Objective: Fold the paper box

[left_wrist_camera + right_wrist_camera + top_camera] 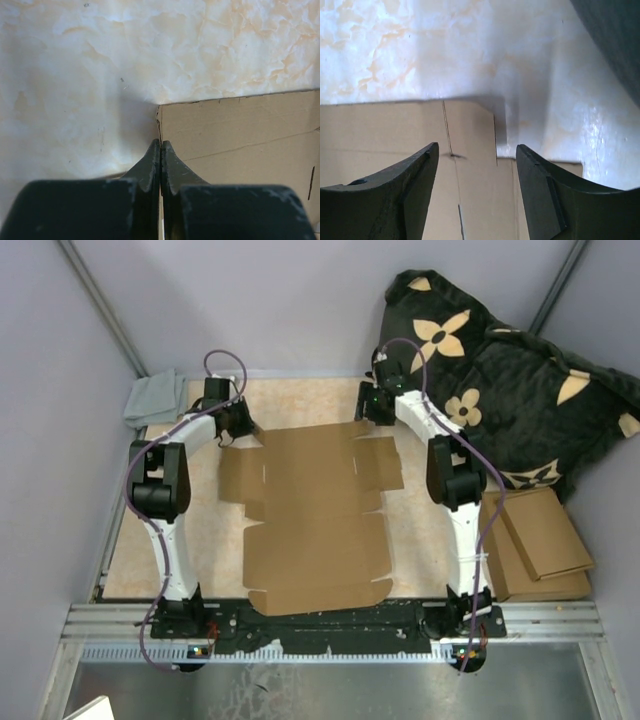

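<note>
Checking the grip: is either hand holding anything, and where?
Left hand pinches the paper box at its far-left flap's edge; right hand is open, empty.

Paper box (240, 135) partly outside wrist views

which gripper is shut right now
The left gripper, with its fingers pressed together at the paper box corner. The right gripper has its fingers wide apart over the box.
</note>
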`<state>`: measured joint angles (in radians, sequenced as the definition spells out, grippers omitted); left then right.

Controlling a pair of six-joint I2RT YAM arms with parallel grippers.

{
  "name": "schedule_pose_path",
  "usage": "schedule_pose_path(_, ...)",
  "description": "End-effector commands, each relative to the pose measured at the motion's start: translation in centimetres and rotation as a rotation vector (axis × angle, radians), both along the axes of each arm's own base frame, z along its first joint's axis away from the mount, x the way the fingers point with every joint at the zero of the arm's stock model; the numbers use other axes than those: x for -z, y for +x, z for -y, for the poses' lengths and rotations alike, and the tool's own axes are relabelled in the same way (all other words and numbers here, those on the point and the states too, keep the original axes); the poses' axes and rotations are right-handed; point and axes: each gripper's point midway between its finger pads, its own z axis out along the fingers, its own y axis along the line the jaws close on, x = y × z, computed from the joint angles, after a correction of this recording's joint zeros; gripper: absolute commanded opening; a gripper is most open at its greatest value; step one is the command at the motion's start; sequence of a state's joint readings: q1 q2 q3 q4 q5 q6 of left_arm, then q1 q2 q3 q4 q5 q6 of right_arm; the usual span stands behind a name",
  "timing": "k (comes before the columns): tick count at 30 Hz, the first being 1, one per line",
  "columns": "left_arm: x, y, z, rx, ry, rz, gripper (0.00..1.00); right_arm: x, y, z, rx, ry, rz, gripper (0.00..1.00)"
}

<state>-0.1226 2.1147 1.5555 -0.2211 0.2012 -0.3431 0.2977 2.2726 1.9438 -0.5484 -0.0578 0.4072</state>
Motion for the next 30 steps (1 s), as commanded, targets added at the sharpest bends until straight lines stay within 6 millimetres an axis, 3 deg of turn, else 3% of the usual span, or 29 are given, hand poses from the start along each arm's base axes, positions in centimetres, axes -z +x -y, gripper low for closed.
schedule_pose_path(1,-1.3,-0.9,0.8,0.031,-0.018,0.003,0.00,-0.4,1.8,-0.7,-0.056,0.000,0.010,0.63)
schedule_pose_path(6,-1.3,-1.3,0.9,0.030,-0.027,-0.003,0.00,0.2,1.6,-1.4,-0.083,0.021,-0.012,0.59)
schedule_pose_path(13,-1.2,-1.5,0.9,0.030,-0.027,-0.009,0.00,1.2,1.4,-0.1,-0.042,-0.042,-0.039,0.59)
schedule_pose_path(18,-1.3,-1.6,1.0,0.032,-0.030,-0.009,0.00,1.7,0.9,-0.6,-0.075,-0.047,-0.050,0.53)
schedule_pose_path(23,-1.8,-1.7,1.1,0.038,-0.037,-0.009,0.08,0.2,0.1,-2.7,-0.147,-0.016,-0.012,0.42)
schedule_pose_path(30,-3.0,-2.1,1.8,0.059,-0.048,0.004,0.15,-2.0,-1.2,-5.4,-0.202,-0.033,0.039,0.42)
